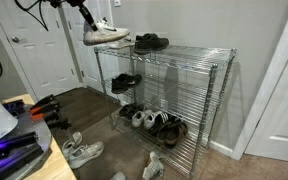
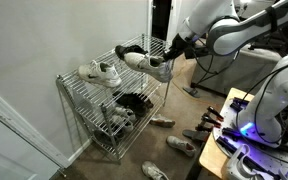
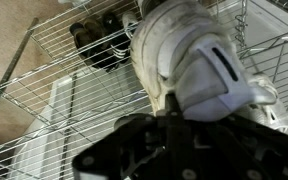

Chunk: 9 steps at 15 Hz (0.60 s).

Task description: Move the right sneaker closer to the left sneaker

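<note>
In an exterior view, what seems the left sneaker (image 2: 99, 72) lies on the wire table's (image 2: 72, 86) top tier, with black shoes (image 2: 132, 50) at its 2 o'clock. At its 3 o'clock the right sneaker (image 2: 147, 62) hangs aloft, the fingers (image 2: 167, 50) clenched on it.

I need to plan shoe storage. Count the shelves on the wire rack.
3. The top shelf carries black shoes; the middle shelf below it has a dark pair; the bottom shelf, near the floor, holds several shoes. None appears hidden.
</note>
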Each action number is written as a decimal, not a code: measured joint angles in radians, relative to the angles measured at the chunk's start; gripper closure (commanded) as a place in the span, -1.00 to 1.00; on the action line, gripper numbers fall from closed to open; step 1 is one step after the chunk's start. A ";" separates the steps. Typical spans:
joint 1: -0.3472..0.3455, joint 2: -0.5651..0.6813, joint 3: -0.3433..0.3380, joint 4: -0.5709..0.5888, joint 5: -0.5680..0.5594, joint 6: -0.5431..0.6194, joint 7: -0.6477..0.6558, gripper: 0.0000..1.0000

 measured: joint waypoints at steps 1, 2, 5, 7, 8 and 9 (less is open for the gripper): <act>-0.007 0.007 0.012 0.013 -0.004 -0.006 0.000 0.92; -0.012 0.016 0.023 0.031 -0.011 -0.012 0.003 0.93; -0.028 0.056 0.049 0.104 -0.036 -0.040 0.015 0.92; -0.045 0.093 0.055 0.173 -0.067 -0.070 0.030 0.92; -0.055 0.117 0.054 0.213 -0.081 -0.085 0.037 0.92; -0.062 0.141 0.051 0.251 -0.091 -0.098 0.040 0.92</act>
